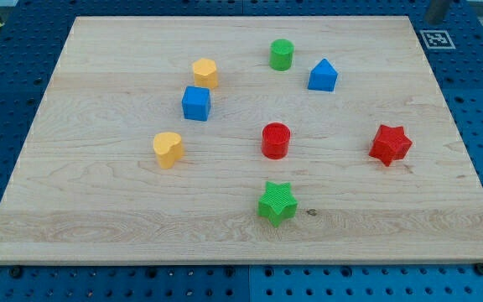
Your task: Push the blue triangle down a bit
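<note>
Item: pale wooden board (99, 218) lying on a blue perforated bench (7, 84), holding eight small plastic blocks. Blue triangular block (323, 75), the task's object: upper right of centre, standing free, with bare wood directly below it toward the view's bottom, so a short downward push looks unobstructed. Green cylinder block (282, 54): just up and to the view's left of the triangle, near but apart, likely outside the push path. Red cylinder block (275, 140): board centre, below and left of the triangle, well apart. Red star-shaped block (390, 144): right side, below and right of the triangle, well apart; the triangle's line downward appears to pass between these two red pieces. Green star-shaped block (277, 203): lower centre. Blue cube block (196, 103), orange rounded block (205, 73) and yellow-orange heart-like block (168, 149): grouped loosely on the left, none touching. My tip: only partly visible; it is the grey object cut off at the top right corner, above and to the right of the triangle, well apart from the blocks. Judged status: push not yet begun; the tip would need to arrive above the triangle's upper edge.
</note>
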